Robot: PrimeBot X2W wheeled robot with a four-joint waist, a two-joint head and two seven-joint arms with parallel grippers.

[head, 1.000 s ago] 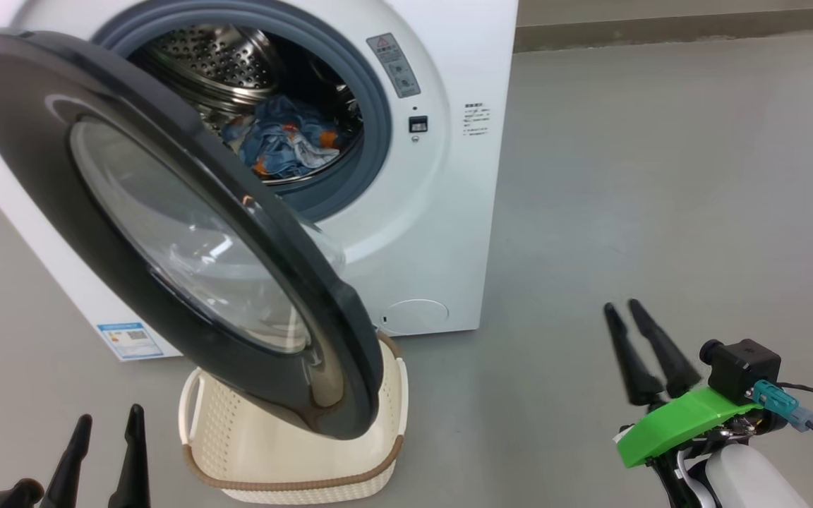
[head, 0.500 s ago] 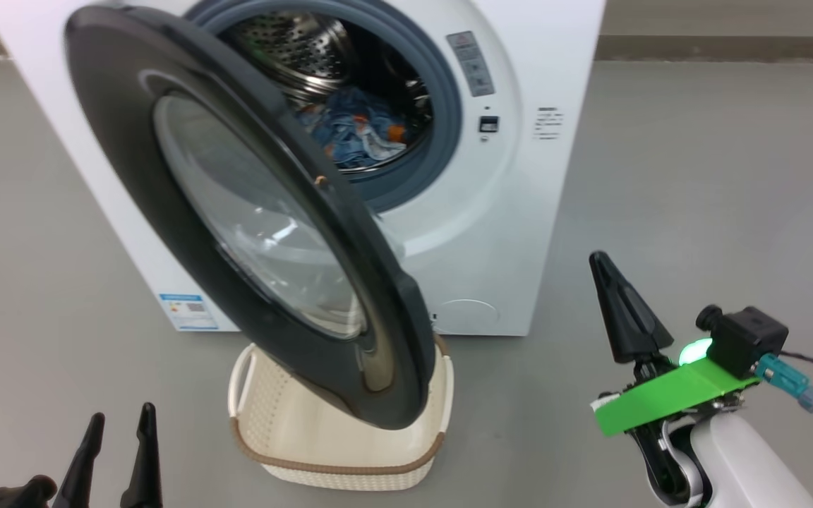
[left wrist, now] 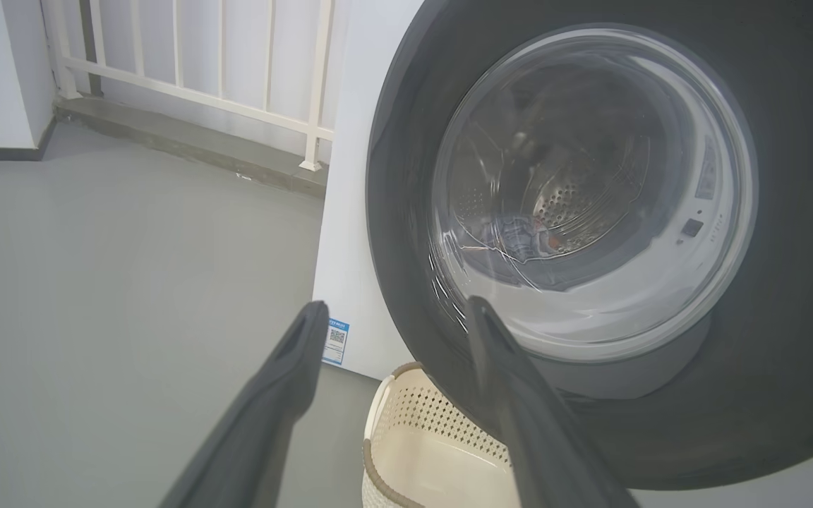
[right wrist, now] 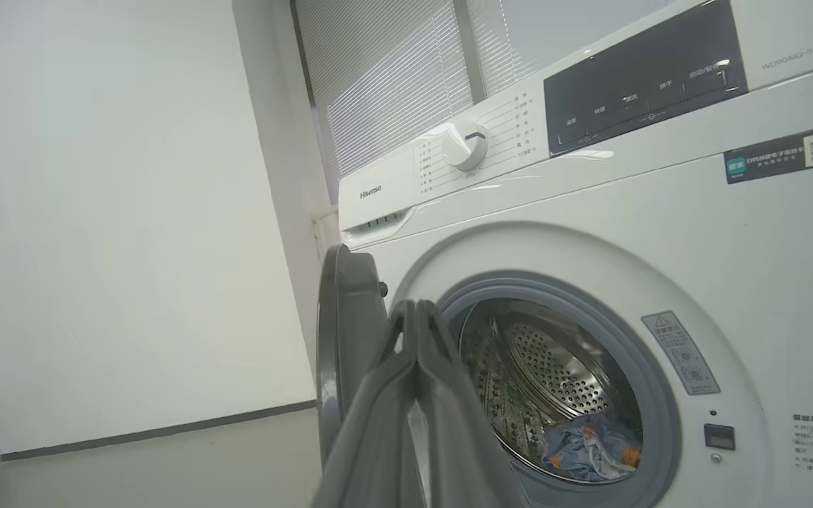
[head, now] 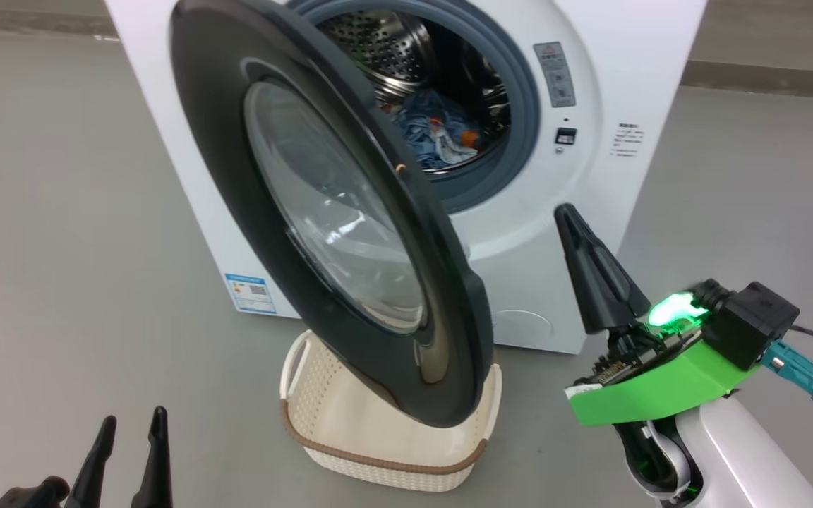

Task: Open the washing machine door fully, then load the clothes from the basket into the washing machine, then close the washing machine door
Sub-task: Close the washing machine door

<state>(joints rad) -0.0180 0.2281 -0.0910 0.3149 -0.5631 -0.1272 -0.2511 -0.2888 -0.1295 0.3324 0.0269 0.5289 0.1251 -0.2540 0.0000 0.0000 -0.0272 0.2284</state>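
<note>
Head view: the camera has swung, so the whole scene sits further right than a second ago. The machine itself hasn't moved. Real change: the right gripper (head: 569, 220) went from fingers parted to fingers pressed flat together, holding nothing. It has also lifted toward the front of the big white front-loading washing machine (head: 632, 63). The left gripper (head: 133, 423) is low in the corner, fingers apart, empty. The light blue bear-print clothes (head: 438, 134) lie in the steel drum (head: 385, 49). The small cream perforated basket (head: 385, 462) with a brown rim looks empty. It sits under the round glossy black door (head: 322, 212), which hangs swung out over it.

Left wrist view: left fingers spread wide, nothing between them, aimed at the door's outer face. The basket is below, bare inside as far as visible.

Right wrist view: right fingers closed into one blade, door edge-on just left of them, drum mouth and clothes behind.

Read: loading looks done, only the door closing is left. The closed right pincer is likely set up as a pusher.
</note>
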